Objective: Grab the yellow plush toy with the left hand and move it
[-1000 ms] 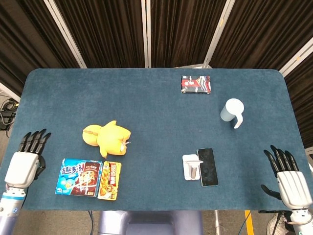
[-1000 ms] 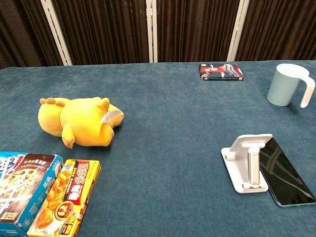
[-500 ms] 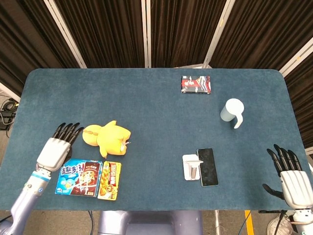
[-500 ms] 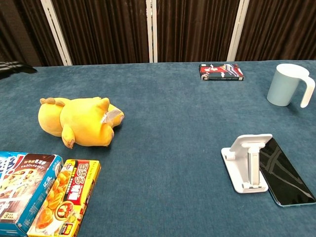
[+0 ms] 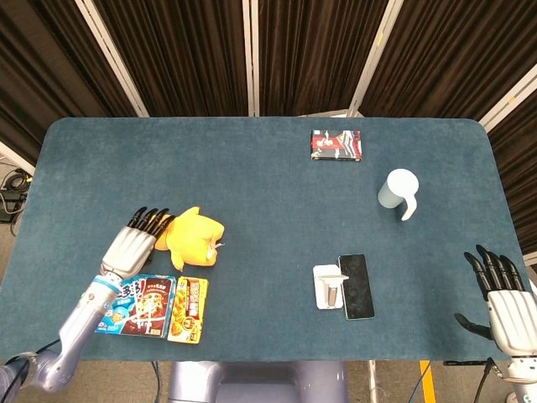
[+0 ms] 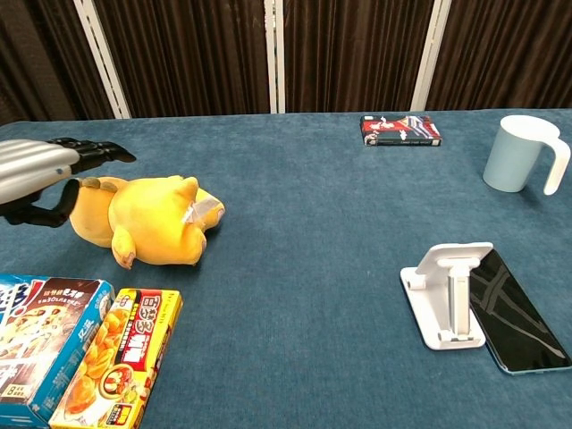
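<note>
The yellow plush toy (image 5: 195, 238) lies on its side on the blue table, left of centre, and shows in the chest view too as the plush toy (image 6: 152, 220). My left hand (image 5: 134, 242) hovers open just over the toy's left end, fingers stretched toward it; in the chest view this left hand (image 6: 40, 174) hangs above the toy's rear with the thumb hooked down beside it. It grips nothing. My right hand (image 5: 503, 298) is open off the table's near right corner.
A blue snack box (image 5: 136, 306) and a yellow snack box (image 5: 189, 310) lie just in front of the toy. A phone stand (image 5: 328, 286) with a phone (image 5: 357, 286), a pale mug (image 5: 398, 191) and a dark packet (image 5: 336, 144) sit to the right.
My left hand has swept right from the table's left edge to the toy's left end. The right hand has barely moved. The toy has not moved.
</note>
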Controlling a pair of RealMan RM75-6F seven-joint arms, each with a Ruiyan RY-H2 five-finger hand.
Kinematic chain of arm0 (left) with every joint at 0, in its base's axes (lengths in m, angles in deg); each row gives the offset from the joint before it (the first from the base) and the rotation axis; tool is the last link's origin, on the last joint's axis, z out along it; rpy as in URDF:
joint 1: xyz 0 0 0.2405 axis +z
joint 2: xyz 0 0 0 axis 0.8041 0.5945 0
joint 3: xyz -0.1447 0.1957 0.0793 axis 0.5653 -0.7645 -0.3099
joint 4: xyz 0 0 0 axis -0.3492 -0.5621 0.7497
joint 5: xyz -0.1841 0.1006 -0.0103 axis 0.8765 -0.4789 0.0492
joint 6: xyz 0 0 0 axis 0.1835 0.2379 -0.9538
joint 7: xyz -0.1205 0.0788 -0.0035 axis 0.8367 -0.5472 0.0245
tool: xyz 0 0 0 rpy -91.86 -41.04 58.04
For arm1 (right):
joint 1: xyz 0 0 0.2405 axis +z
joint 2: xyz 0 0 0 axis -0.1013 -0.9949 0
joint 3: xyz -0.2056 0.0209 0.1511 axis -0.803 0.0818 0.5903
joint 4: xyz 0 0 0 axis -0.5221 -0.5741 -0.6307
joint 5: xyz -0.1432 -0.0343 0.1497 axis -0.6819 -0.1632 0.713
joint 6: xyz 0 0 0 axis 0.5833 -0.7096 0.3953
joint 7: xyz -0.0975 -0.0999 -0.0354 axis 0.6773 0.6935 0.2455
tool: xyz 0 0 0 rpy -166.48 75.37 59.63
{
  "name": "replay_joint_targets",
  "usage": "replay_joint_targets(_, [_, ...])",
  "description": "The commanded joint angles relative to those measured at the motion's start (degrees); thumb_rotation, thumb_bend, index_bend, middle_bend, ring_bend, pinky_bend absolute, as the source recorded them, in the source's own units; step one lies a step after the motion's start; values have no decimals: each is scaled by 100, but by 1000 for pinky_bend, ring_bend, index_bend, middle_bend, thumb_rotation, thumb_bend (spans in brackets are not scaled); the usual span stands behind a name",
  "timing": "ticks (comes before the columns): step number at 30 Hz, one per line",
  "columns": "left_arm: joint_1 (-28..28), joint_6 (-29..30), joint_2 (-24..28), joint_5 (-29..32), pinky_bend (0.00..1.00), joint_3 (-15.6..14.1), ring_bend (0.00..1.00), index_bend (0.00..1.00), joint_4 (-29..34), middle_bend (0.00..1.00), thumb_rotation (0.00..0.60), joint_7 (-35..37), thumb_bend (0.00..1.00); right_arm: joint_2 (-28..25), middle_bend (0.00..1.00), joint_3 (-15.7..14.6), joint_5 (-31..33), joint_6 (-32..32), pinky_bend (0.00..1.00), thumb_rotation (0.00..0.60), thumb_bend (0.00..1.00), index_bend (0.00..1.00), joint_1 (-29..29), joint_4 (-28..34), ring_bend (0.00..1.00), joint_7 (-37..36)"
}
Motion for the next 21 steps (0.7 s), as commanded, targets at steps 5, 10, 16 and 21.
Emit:
replay_joint_targets(5, [-248, -217, -286, 296, 0, 52, 0, 0, -287, 0, 600, -184, 1000, -3, 0, -2, 2, -18, 0, 600, 157, 0, 6, -5, 0, -15])
replay_joint_targets(10, [-376, -338, -428, 556, 0, 81, 0, 0, -354, 0, 600, -277, 1000, -20, 0, 23, 42, -7, 0, 600, 157, 0, 3, -4, 0, -67])
replay_joint_targets(16, [-498, -450, -572, 829, 0, 38, 0, 0, -337, 0, 600, -431, 1000, -40, 0, 27, 49, -8, 0, 600, 158, 0, 1, -8, 0, -115])
replay_joint_targets(21, [-637, -526, -850, 1028, 0, -8, 0, 0, -382, 0, 600, -587, 1000, -34, 0, 20, 33, -2, 0, 600, 157, 0, -2, 0, 0, -98])
